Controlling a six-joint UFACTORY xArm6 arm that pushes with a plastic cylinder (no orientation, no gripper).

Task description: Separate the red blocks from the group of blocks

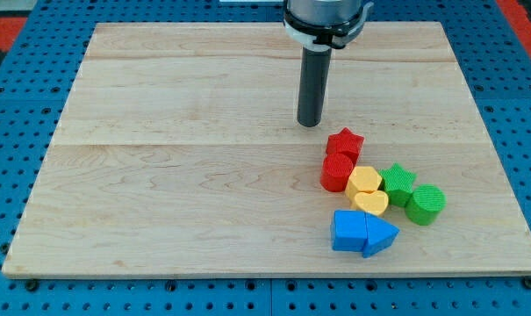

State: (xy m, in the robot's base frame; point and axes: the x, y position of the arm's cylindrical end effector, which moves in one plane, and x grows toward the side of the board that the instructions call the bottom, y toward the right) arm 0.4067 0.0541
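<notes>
My tip (pixel 310 123) rests on the wooden board (pixel 160 175), just up and to the left of the group of blocks at the view's lower right. A red star block (pixel 345 141) is nearest the tip, a small gap apart. A red cylinder (pixel 337 172) sits directly below the star, touching it. To their right lie a yellow hexagon block, a yellow heart block (pixel 364 181) (pixel 371 203), a green star (pixel 398 182) and a green cylinder (pixel 426 204). A blue cube (pixel 348 231) and a blue triangular block (pixel 380 234) sit at the group's bottom.
The board lies on a blue pegboard surface (pixel 19 105). The arm's dark and white wrist (pixel 326 19) hangs above the board's top edge.
</notes>
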